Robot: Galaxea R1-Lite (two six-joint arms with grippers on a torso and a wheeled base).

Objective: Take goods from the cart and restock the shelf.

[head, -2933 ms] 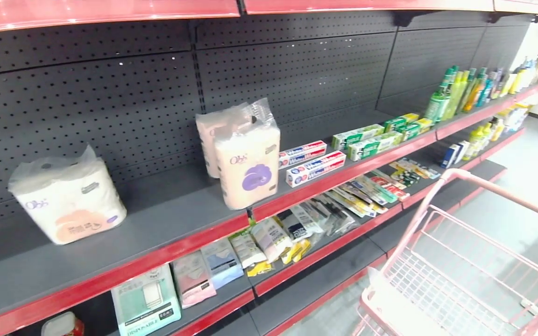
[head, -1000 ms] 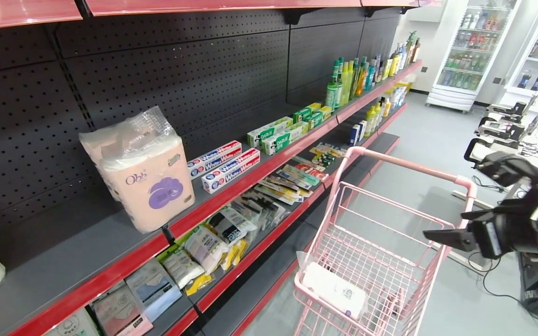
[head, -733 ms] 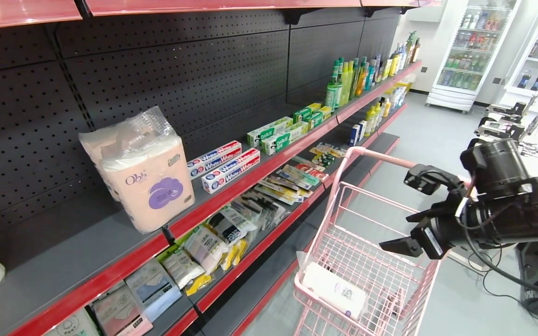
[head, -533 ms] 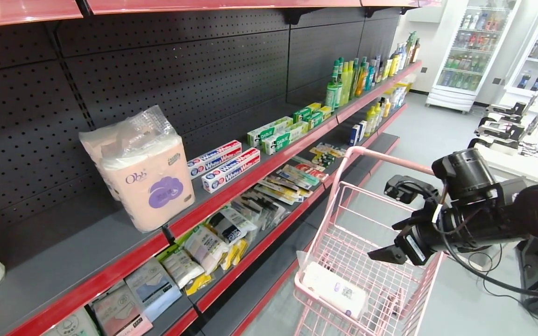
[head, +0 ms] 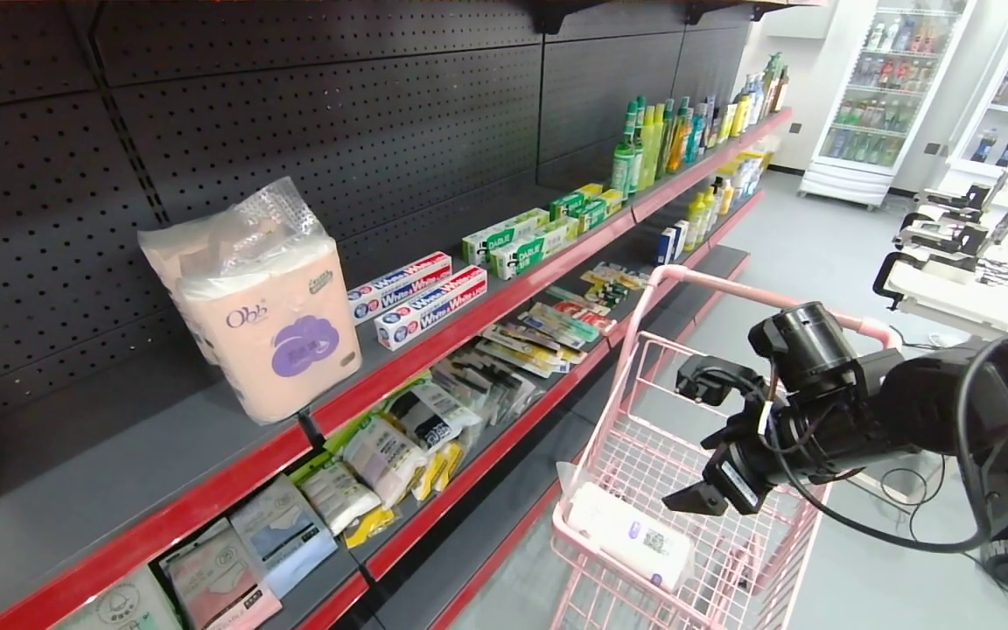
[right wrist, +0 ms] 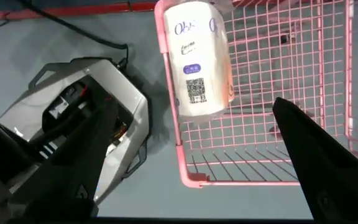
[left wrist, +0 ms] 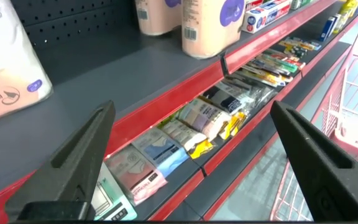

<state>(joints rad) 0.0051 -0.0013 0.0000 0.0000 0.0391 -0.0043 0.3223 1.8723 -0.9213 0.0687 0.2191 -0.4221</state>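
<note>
**Right arm closing on the pack in the cart**

Over the last second your right gripper [head: 692, 472] has swung in from the right and dropped over the pink wire cart [head: 762, 297]. The head camera has also tipped slightly, so disregard the shelf's apparent shift. The claw is spread wide and holds nothing. It hangs just above, and apart from, the white plastic-wrapped pack of paper rolls [head: 631, 535], which lies on its side at the cart's end away from the handle.

The step in hand is the approach to pick-up. Next, lower the fingers to straddle the pack across its width, then close them. Clearance from the cart's rim is probably enough, though depth is hard to read here.

Your left gripper [left wrist: 191, 162], likewise spread and empty, faces the red-edged grey steel shelf [left wrist: 104, 81], where a peach-coloured roll pack [head: 263, 328] stands.
</note>
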